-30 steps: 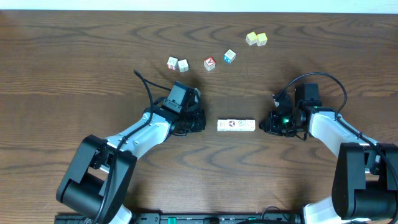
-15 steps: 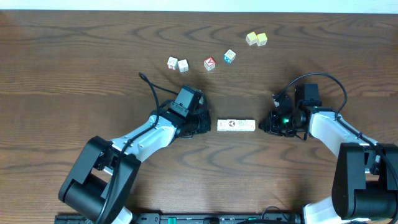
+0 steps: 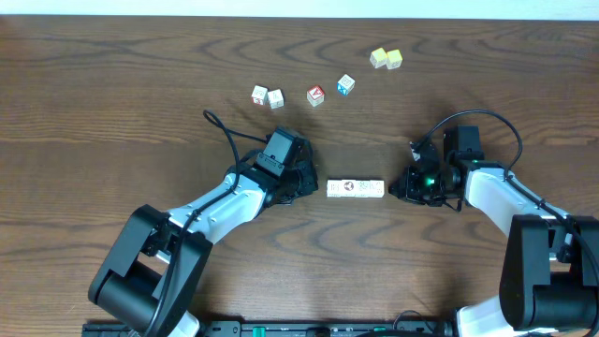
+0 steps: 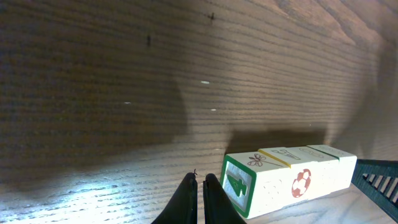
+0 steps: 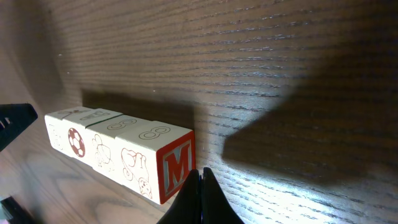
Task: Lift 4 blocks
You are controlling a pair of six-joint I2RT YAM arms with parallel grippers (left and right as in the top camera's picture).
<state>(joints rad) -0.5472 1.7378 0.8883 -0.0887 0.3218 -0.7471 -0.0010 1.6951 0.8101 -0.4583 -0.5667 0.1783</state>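
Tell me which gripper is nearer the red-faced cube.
Left. In the overhead view the left gripper sits almost straight below the red-faced cube, at the left end of the block row; the right gripper lies farther right, at the row's other end.

The left claw [image 3: 312,186] stands farther toward 3 o'clock than a second ago, now just beside the 9 o'clock end of the row of blocks [image 3: 356,188]. Its arm's cable [image 3: 225,136] lies shifted the same way.
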